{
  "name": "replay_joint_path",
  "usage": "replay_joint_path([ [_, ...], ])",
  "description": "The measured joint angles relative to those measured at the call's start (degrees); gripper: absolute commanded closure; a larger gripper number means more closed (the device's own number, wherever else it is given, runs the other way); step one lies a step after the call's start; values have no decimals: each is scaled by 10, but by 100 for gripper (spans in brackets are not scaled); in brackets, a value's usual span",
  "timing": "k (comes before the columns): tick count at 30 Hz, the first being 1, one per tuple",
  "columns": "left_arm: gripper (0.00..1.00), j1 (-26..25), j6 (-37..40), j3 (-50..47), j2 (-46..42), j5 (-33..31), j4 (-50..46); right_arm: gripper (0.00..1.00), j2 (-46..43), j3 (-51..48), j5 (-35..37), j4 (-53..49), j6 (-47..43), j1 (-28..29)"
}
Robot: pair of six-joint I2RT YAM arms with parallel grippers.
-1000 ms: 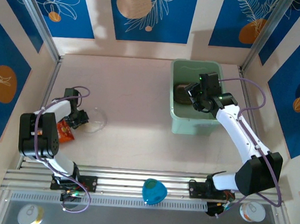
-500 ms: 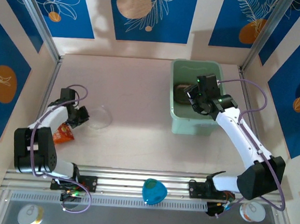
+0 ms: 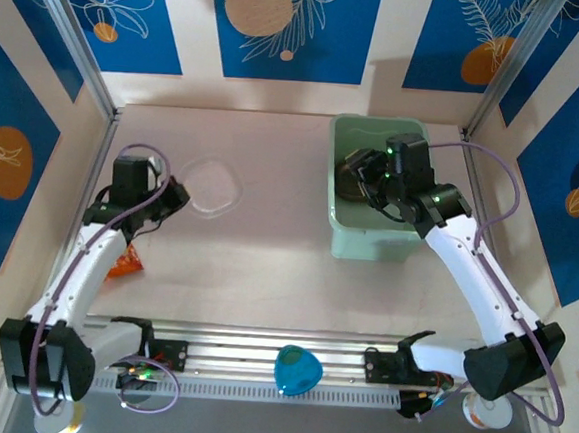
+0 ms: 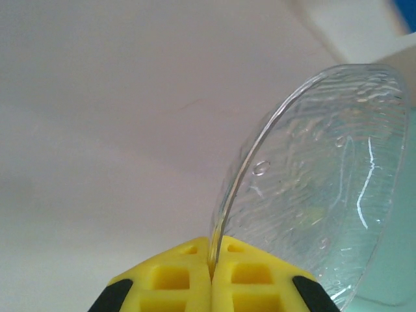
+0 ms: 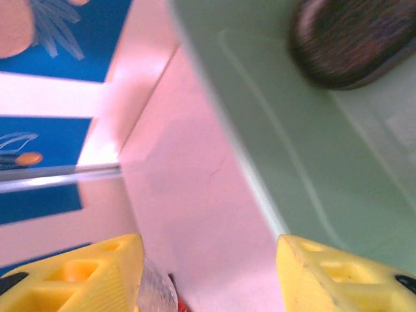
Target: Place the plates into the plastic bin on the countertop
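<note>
A clear plate (image 3: 213, 186) hangs above the countertop (image 3: 266, 255) at the left, held by its edge. My left gripper (image 3: 176, 194) is shut on it; in the left wrist view the yellow fingers (image 4: 250, 283) pinch the plate's rim (image 4: 224, 208) and the plate (image 4: 318, 195) stands up to the right. The mint-green plastic bin (image 3: 373, 238) stands at the back right with a dark tinted plate (image 3: 351, 177) inside. My right gripper (image 3: 371, 180) hovers open over the bin's left side. In the right wrist view the bin wall (image 5: 279, 136) and the dark plate (image 5: 351, 42) lie beyond the spread fingers (image 5: 338, 276).
An orange packet (image 3: 125, 261) lies on the countertop under the left arm. Metal rails (image 3: 259, 350) run along the near edge, with a blue object (image 3: 297, 370) on them. Blue-patterned walls close the back and sides.
My left gripper has shut on the clear plate and carried it up and toward the back right, off the spot beside the orange packet. The right gripper has stayed over the bin.
</note>
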Motion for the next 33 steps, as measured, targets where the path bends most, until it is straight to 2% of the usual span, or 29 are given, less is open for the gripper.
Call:
replay_joint_path([
  [7, 100, -153, -23, 116, 9, -120, 65, 40, -18, 11, -11, 61, -16, 121],
  [13, 100, -271, 2, 147, 45, -237, 105, 43, -16, 2, -14, 120, -24, 147],
  [23, 100, -362, 63, 177, 65, -374, 129, 51, 25, 0, -14, 147, -20, 148],
  [27, 100, -383, 75, 177, 66, -409, 151, 52, 43, -5, -14, 152, -5, 148],
  [33, 100, -415, 100, 175, 77, -454, 191, 60, 50, -29, -12, 193, 35, 148],
])
